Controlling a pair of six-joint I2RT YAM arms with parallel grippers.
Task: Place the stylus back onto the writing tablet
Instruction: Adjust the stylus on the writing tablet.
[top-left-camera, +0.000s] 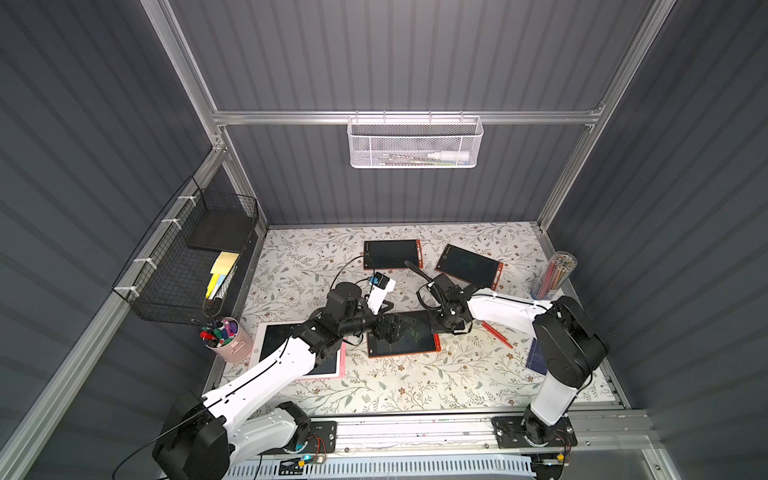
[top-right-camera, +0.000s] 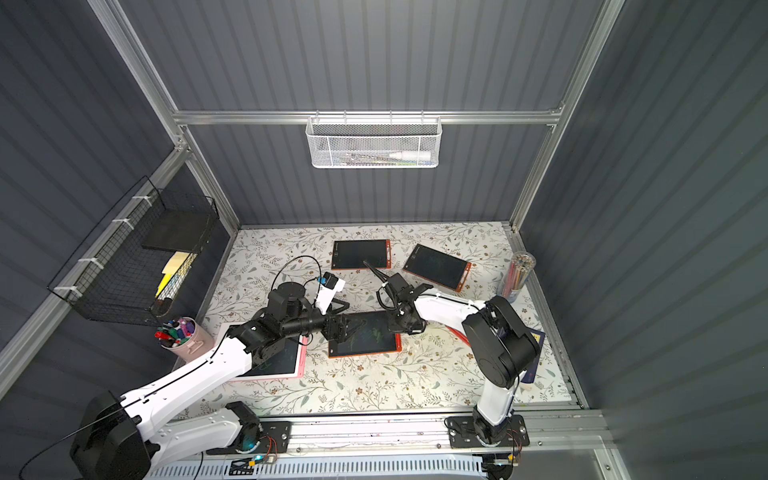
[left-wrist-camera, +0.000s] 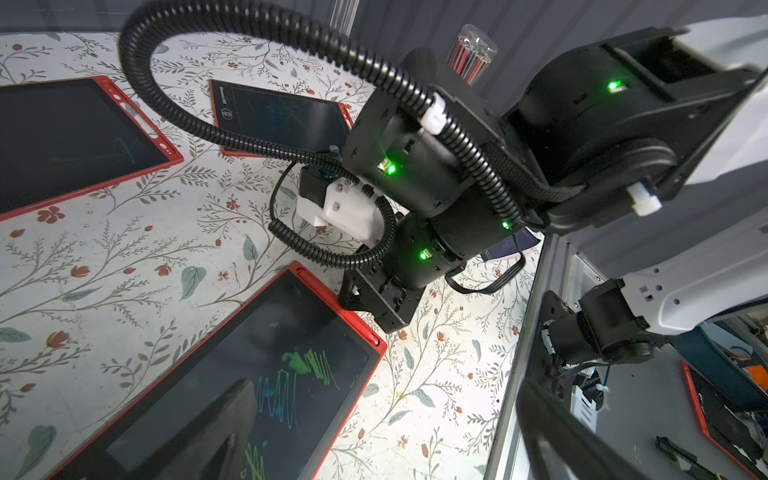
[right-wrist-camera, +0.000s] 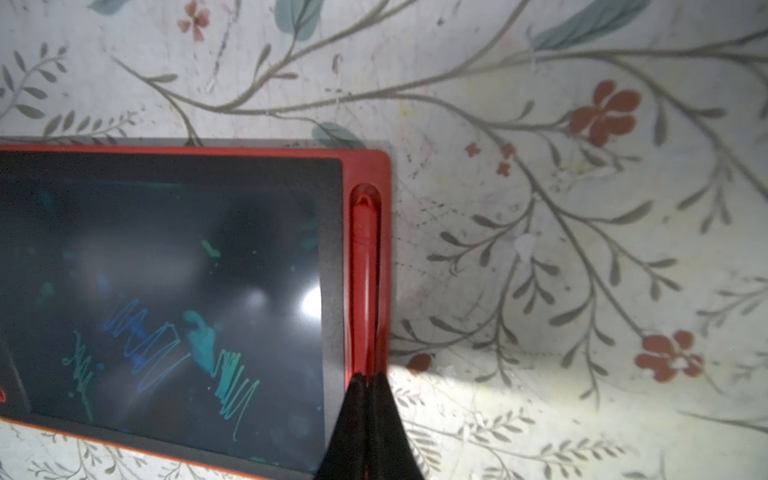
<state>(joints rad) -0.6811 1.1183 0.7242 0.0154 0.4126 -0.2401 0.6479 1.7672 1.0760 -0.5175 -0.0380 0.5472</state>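
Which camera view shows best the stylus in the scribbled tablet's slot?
The right wrist view: the stylus fills the tablet's edge slot, close up, the shut right tool at its end. In both top views it is tiny, partly under the right arm. The left wrist view shows that edge unclearly.

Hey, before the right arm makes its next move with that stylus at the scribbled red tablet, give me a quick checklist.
1. Stylus lies along the red writing tablet's edge slot: ok.
2. Stylus pressed fully in: cannot tell.
3. Right end effector off the stylus: not ok, shut at its end.
4. Left end effector open and empty: ok.
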